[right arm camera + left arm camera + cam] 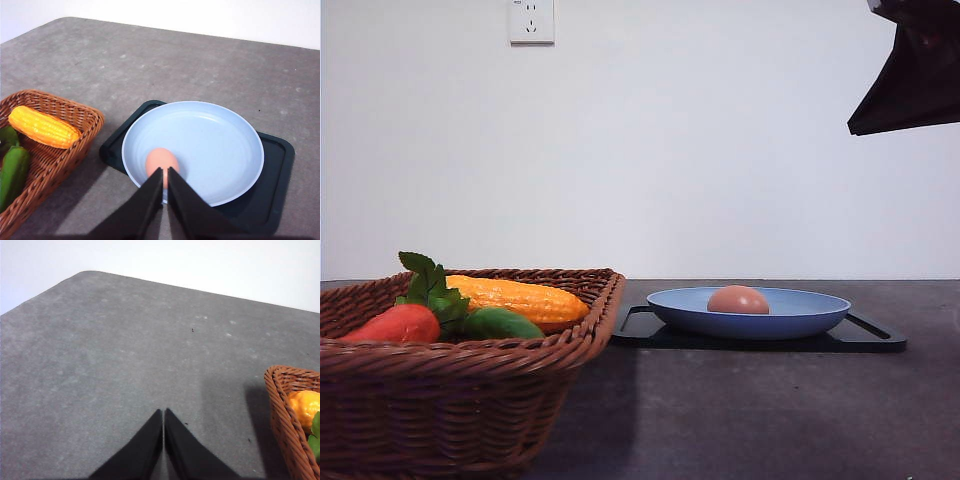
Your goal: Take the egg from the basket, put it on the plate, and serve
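egg (738,299) on plate (800,318), basket (470,400) beside

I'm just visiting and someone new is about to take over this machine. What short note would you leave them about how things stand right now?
Left gripper: shut, holding nothing, above bare table beside the basket.
Right gripper: shut, holding nothing, raised above the plate.
Egg: lying in the blue plate, toward the side nearer the basket.
Plate: sits on a black tray to the right of the basket.
Basket: holds a corn cob, a green vegetable and a red leafy fruit.
Done: egg is out of the basket and in the plate.
Left: serve the plate.
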Robot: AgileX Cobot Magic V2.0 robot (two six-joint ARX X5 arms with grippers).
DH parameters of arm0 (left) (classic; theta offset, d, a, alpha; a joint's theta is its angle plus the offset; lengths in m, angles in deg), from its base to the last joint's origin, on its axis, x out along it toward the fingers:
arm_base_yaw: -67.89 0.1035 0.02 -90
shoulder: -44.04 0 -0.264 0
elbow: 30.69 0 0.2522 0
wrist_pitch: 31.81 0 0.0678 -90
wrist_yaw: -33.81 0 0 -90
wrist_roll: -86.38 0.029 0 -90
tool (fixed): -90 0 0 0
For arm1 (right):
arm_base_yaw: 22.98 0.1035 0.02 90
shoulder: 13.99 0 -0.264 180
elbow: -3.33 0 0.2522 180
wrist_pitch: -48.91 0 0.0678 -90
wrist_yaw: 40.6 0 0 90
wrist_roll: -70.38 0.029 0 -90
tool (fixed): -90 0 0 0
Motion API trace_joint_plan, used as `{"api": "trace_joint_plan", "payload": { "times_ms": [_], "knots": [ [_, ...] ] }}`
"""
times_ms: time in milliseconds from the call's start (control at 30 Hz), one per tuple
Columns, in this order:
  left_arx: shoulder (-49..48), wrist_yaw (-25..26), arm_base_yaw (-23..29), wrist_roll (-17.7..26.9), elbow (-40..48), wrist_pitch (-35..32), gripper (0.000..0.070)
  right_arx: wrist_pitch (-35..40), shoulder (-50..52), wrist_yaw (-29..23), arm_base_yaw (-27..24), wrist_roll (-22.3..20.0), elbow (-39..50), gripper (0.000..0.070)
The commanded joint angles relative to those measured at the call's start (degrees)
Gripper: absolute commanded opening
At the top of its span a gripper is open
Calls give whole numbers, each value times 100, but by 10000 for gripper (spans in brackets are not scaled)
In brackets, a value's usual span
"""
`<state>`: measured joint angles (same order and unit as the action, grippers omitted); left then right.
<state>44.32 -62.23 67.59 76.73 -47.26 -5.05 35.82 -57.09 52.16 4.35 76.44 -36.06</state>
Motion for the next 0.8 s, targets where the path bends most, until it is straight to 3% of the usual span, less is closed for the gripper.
{"api": "trace_joint_plan", "payload": {
  "times_ms": [0,467,533,667,767],
  "knots": [
    [-11,-13,-9,-9,138,76,0,61,-22,-20,28,59,-50,0],
    [-11,-13,-9,-9,138,76,0,61,-20,-20,31,42,-50,0],
    [-11,-13,-9,-9,138,76,0,-12,106,-84,15,-211,-50,0],
    [-11,-13,-9,-7,138,76,0,-27,759,-704,-136,-1002,72,0],
    [-11,-13,-9,-9,138,74,0,304,1273,-702,-372,-1291,439,0]
  ]
}}
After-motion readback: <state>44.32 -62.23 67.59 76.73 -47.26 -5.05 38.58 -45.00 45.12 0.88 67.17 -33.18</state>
